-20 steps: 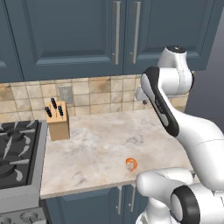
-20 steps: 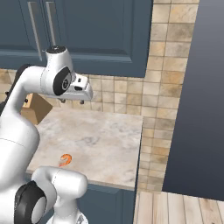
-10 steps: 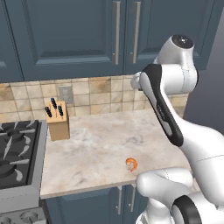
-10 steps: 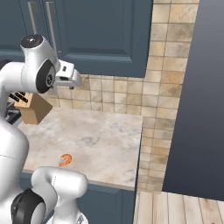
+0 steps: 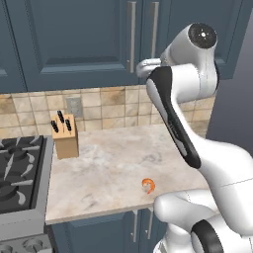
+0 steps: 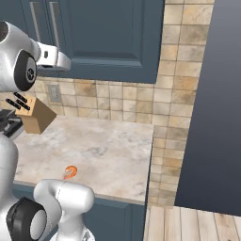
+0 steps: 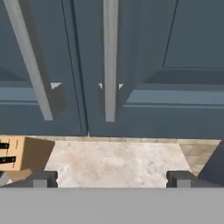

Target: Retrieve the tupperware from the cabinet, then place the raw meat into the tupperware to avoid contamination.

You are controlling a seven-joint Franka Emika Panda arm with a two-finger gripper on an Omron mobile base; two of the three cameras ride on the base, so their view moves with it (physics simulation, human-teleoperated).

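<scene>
Reaching for the cabinet (image 7: 144, 65) handle (image 7: 110, 61), doors shut, tupperware presumably inside; jaws spread wide, empty. Next: closing on the bar and pulling. Raw meat (image 5: 148, 186) on the surface (image 5: 113, 163).

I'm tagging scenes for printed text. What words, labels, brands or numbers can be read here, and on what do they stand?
None: no readable text anywhere.
The cabinet doors and handles are plain.
The knife block has dark knife handles, no lettering.
The wall outlet has no legible marking.
The robot arm carries no legible logo.
</scene>
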